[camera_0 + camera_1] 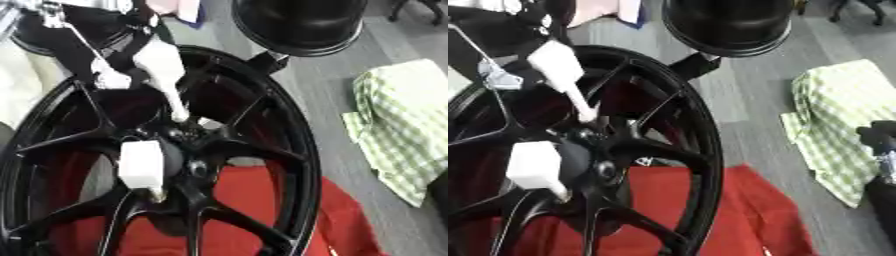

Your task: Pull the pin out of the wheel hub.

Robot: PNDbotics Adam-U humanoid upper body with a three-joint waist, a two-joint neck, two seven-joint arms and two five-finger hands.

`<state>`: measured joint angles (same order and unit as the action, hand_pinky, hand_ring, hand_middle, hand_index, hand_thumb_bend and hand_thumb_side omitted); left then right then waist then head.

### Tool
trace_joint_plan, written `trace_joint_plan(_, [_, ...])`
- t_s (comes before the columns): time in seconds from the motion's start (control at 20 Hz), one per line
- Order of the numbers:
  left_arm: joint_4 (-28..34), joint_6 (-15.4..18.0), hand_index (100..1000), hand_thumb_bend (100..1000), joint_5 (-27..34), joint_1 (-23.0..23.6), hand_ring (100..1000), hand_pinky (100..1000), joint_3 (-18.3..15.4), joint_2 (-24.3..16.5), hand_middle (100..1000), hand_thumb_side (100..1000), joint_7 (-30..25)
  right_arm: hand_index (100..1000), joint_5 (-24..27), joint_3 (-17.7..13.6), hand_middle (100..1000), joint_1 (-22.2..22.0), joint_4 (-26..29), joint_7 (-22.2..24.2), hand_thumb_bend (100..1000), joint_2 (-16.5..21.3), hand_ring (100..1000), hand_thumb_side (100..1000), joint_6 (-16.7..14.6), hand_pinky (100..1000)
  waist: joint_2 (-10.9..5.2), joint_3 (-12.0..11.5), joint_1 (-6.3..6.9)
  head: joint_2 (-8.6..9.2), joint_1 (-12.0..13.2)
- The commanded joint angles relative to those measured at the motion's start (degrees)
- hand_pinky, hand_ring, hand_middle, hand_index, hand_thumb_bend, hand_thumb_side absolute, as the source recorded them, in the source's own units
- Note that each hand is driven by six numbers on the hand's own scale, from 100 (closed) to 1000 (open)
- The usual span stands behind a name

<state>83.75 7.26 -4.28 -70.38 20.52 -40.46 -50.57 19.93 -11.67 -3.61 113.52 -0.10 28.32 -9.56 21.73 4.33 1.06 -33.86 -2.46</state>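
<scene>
- A big black wheel [166, 155] with thin spokes fills the left and the middle of both views; it stands tilted, and its hub [188, 150] is near the middle of the left eye view.
- The left hand [144, 65] comes in from the upper left. Its parts are black with white covers, and the hand holds a white piece with a block head and a stem that points down, with its tip at the hub.
- A second white piece, apart from this hand [140, 162], lies just below and to the left of the hub, across the spokes, with a small darker tip at its lower end.
- The held piece and this lower piece stand on two sides of the hub centre. If they pinch something between them cannot be told, because the place is dark and blurred.
- The pin itself cannot be made out for sure; only a small pale spot [208, 122] shows just beside the tip of the held piece, at the hub.
- A red cloth [254, 200] lies under the wheel and shows between the spokes and to the right of the rim.
- A green and white checked cloth [842, 125] lies on the grey floor [328, 85] at the right, well apart from the wheel.
- A round black thing [302, 25] stands at the top, just behind the upper rim of the wheel.
- Only the right eye view shows the right hand [878, 137]: a dark shape at the right edge, over the checked cloth. How its fingers stand cannot be told. The left eye view has only a dark edge there.
</scene>
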Motion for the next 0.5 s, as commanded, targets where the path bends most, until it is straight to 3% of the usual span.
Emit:
trace_joint_plan(0.05, [0.6, -1.1, 287, 100, 1.6, -2.1, 460, 677, -3.7, -2.4, 304, 206, 2.2, 714, 0.3, -0.9, 567, -0.3, 1.1, -0.4, 100, 1.1, 795, 312, -0.1, 862, -1.82, -0.2, -0.23, 0.35, -0.3])
trace_joint_plan(0.3, [-1.7, -2.2, 280, 100, 2.6, -2.2, 450, 675, -9.1, -5.5, 297, 214, 7.4, 714, 0.1, -1.3, 567, -1.0, 1.1, -0.9, 100, 1.3, 795, 320, -0.6, 861, -2.29, -1.2, -0.20, -0.01, -1.2])
trace_joint_plan(0.5, [-3.4, -2.3, 284, 100, 3.0, 1.8, 452, 678, -14.6, -11.6, 299, 223, 11.6, 714, -0.4, -2.0, 566, -1.8, 1.1, -1.8, 100, 1.3, 795, 321, -1.0, 861, -2.54, -2.8, -0.17, -0.44, -2.3])
